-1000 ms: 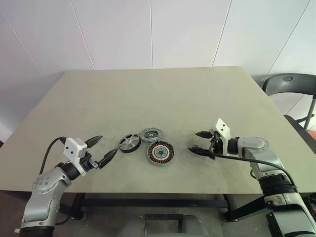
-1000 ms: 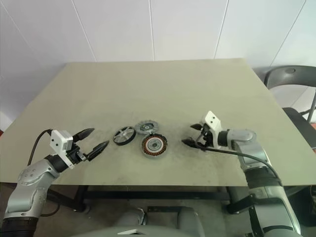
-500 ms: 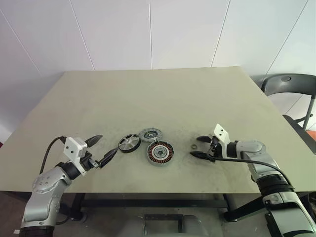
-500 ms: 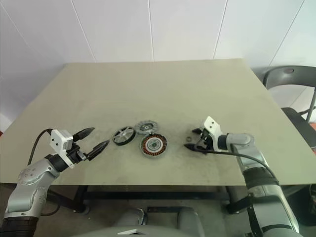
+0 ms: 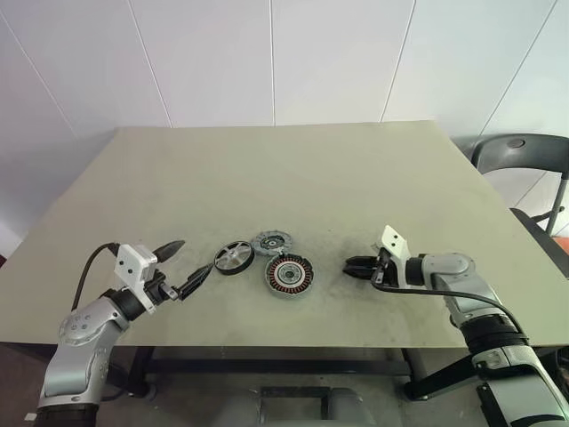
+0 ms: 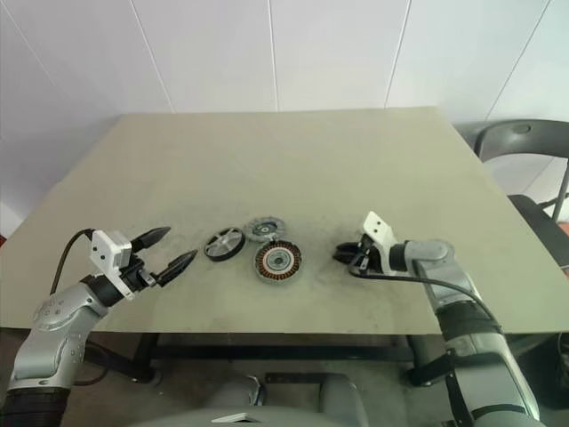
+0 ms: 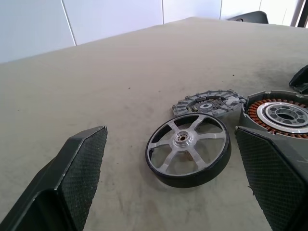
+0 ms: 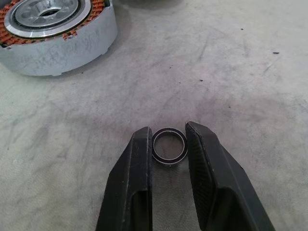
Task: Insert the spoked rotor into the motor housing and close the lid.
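The spoked rotor (image 5: 233, 257) lies tilted on the table, black-rimmed with silver spokes. Behind it and to its right lies the grey slotted lid (image 5: 271, 241), and the motor housing (image 5: 289, 274) with its copper windings sits in front of the lid. My left gripper (image 5: 196, 256) hangs open just left of the rotor (image 7: 188, 148), holding nothing. To the right of the housing (image 8: 53, 29), my right gripper (image 8: 168, 129) rests low on the table. Its fingers press both sides of a small dark ring (image 8: 169, 162) lying there.
The parts lie near the front of the tan table (image 5: 293, 169). A dark chair (image 5: 520, 151) stands off the table's right side. White wall panels rise behind the far edge.
My right gripper's fingers have come together from wide open onto the small ring on the table. The left gripper and the three parts have stayed put.
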`<control>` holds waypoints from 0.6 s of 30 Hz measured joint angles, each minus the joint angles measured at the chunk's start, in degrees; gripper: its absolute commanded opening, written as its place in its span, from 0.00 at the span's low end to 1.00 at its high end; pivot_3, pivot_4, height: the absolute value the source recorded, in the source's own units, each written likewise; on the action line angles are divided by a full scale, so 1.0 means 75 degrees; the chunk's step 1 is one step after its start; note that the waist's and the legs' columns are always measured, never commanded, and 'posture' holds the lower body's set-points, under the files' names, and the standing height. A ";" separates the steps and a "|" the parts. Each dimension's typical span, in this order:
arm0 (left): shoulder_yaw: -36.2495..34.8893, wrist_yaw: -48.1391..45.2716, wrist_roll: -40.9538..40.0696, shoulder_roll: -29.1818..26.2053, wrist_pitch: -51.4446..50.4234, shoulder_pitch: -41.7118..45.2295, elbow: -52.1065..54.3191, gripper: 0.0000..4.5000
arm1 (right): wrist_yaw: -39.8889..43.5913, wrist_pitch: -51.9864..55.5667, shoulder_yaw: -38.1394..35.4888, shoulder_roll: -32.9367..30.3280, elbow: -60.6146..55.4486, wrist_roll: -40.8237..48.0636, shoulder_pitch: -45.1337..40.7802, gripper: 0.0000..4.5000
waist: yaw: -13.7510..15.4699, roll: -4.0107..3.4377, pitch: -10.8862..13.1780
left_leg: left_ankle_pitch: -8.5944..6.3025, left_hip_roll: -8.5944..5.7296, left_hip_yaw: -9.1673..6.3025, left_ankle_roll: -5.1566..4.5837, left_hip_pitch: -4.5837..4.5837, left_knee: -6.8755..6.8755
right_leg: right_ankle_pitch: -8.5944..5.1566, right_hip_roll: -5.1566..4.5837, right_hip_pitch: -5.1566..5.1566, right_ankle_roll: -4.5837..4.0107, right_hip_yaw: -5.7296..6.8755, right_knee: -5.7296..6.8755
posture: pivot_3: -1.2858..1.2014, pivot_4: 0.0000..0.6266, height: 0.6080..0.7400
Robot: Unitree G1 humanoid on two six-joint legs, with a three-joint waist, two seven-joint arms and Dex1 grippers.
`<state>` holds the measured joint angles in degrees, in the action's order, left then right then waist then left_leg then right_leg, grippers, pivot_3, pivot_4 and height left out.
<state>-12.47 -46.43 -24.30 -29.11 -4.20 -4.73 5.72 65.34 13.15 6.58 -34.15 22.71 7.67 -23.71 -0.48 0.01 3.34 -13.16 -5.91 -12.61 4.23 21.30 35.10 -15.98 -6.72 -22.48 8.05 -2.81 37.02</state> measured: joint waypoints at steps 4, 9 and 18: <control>0.0002 -0.0195 -0.0014 -0.0031 0.0002 -0.0004 0.0002 1.00 | 0.0477 0.0563 0.0186 -0.0113 -0.0655 0.0124 -0.0035 0.15 | -0.0018 -0.0002 0.0001 | 0.0000 0.0004 0.0001 -0.0001 0.0014 -0.0011 | 0.0003 0.0001 -0.0023 -0.0002 0.0000 -0.0001 | 0.52 0.00 1.00; 0.0007 -0.0733 -0.0377 -0.0172 -0.0157 -0.0260 0.0244 1.00 | 0.1004 0.1358 0.0569 -0.0096 -0.1737 0.0403 -0.0623 0.15 | -0.0029 -0.0002 0.0005 | -0.0001 0.0012 0.0007 -0.0001 0.0013 -0.0009 | 0.0000 0.0002 -0.0022 0.0001 0.0000 -0.0002 | 0.52 0.00 1.00; 0.0071 -0.1782 -0.1167 -0.0816 -0.0843 -0.0974 0.1129 1.00 | 0.1374 0.2008 0.1392 0.0570 -0.1833 0.0512 -0.1835 0.15 | -0.0014 -0.0001 0.0011 | -0.0004 0.0020 0.0008 -0.0002 0.0017 -0.0016 | -0.0001 0.0003 -0.0026 -0.0003 0.0001 -0.0012 | 0.52 0.00 1.00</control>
<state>-11.94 -59.79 -33.05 -35.23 -10.52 -12.04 14.19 75.64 28.20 17.02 -29.87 8.96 11.51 -37.47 -0.59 0.00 3.42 -13.19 -5.76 -12.55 4.22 21.42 34.98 -15.98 -6.70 -22.68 8.03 -2.80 36.93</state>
